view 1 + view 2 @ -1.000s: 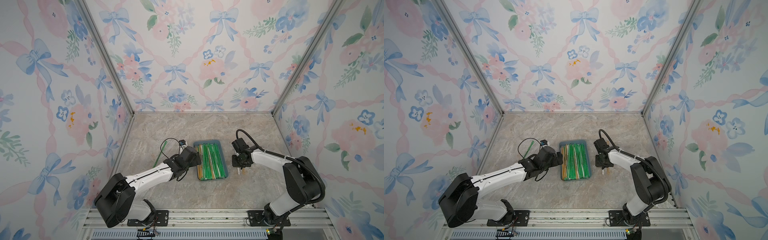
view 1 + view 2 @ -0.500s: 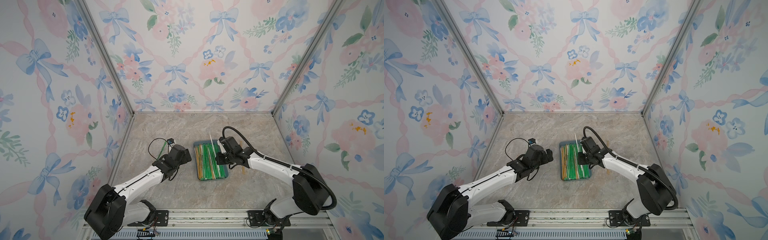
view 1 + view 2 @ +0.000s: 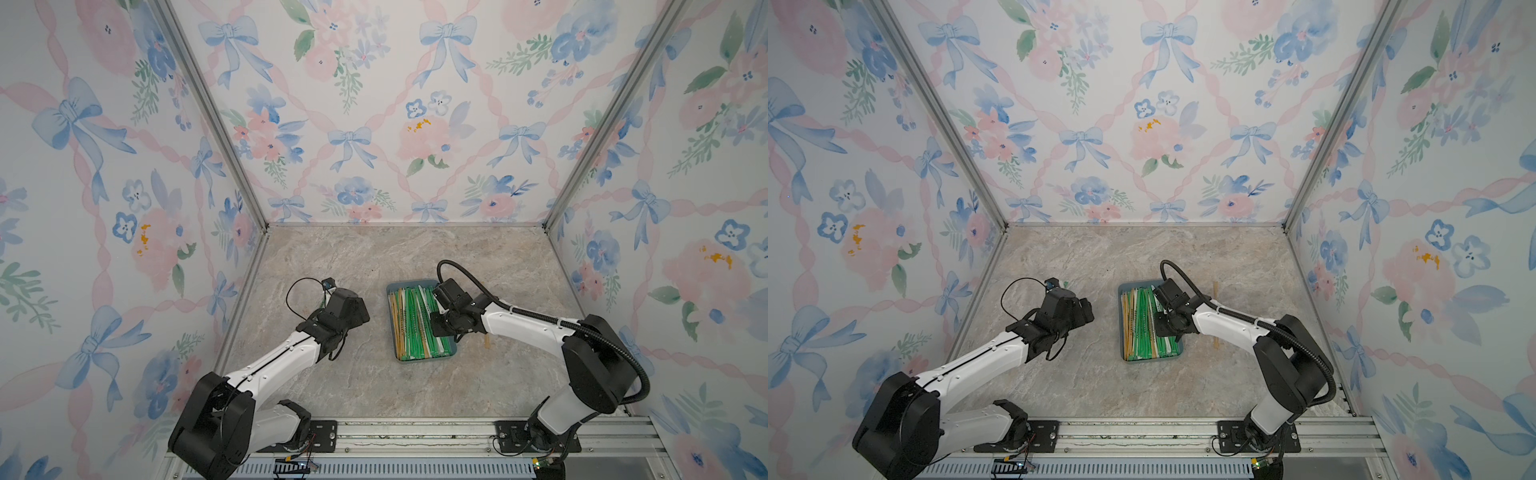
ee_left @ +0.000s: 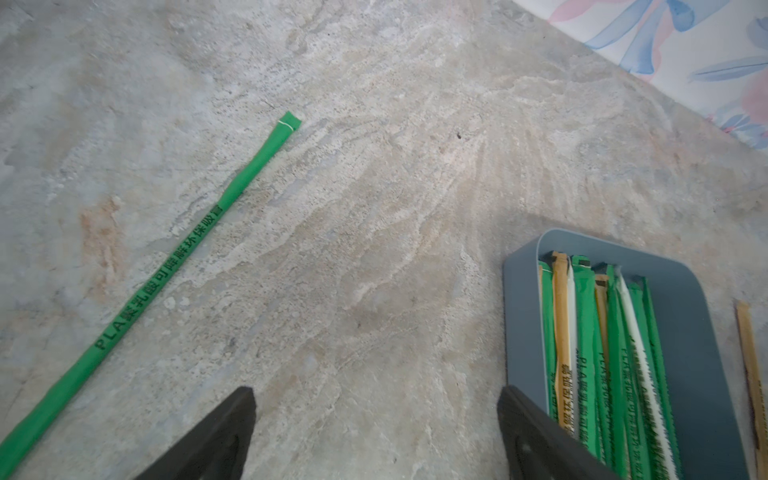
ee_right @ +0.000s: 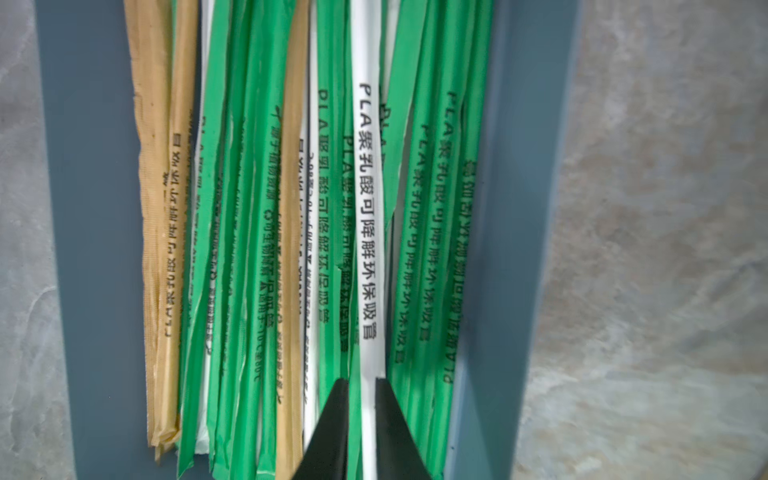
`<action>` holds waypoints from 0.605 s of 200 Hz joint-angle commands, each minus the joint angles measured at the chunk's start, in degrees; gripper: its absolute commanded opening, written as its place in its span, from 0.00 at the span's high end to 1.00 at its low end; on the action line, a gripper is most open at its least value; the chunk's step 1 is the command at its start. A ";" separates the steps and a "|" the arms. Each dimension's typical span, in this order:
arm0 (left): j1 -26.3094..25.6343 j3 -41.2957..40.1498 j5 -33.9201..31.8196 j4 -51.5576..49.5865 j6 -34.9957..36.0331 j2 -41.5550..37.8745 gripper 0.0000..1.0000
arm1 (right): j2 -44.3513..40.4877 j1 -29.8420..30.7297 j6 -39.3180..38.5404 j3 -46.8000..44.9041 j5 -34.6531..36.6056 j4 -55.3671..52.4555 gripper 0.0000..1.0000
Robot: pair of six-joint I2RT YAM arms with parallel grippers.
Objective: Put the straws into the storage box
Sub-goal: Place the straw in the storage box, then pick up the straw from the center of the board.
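Note:
The storage box (image 3: 424, 359) (image 3: 1152, 360), a shallow blue-grey tray, lies mid-table full of green, white and tan straws (image 3: 411, 320) (image 3: 1142, 322). My right gripper (image 3: 438, 328) (image 5: 360, 380) hangs over the box's right half. Its jaws are parted narrowly round a white printed straw (image 5: 368, 208) that lies along the pile, with a sliver of green showing beside it. My left gripper (image 3: 361, 309) (image 4: 376, 390) stands wide open and empty over bare table left of the box (image 4: 519, 299). A green straw (image 4: 178, 253) lies on the table beyond it.
A tan straw (image 3: 487, 341) (image 3: 1215, 343) (image 4: 752, 365) lies on the table just right of the box, partly under my right arm. Floral walls close in the back and both sides. The box wall (image 5: 498, 249) stands close beside my right fingers.
My right arm came from the table right of the box to over it, and the white straw, tilted up before, now lies in the pile; the jaws have parted slightly. My left gripper drew leftward from the box.

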 commanded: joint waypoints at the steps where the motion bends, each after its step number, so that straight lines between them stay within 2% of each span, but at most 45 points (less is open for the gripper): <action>1: 2.12 1.59 -1.23 -2.99 3.68 2.83 0.07 | -0.68 0.12 -0.78 1.52 2.34 -3.27 0.77; 37: 9.00 3.25 -0.52 -3.26 9.05 8.63 0.15 | -2.39 0.01 -0.94 2.06 3.73 -4.27 0.63; 64: 13.43 7.90 1.33 -3.71 13.89 13.44 0.25 | -4.15 -1.08 -1.23 1.69 4.93 -4.70 0.54; 86: 15.04 9.31 1.17 -3.71 15.71 16.55 0.33 | -5.65 -2.66 -1.28 0.66 5.51 -5.04 0.52; 121: 16.67 10.01 0.41 -3.76 17.14 20.52 0.35 | -8.16 -5.02 -1.20 -1.30 5.67 -5.34 0.52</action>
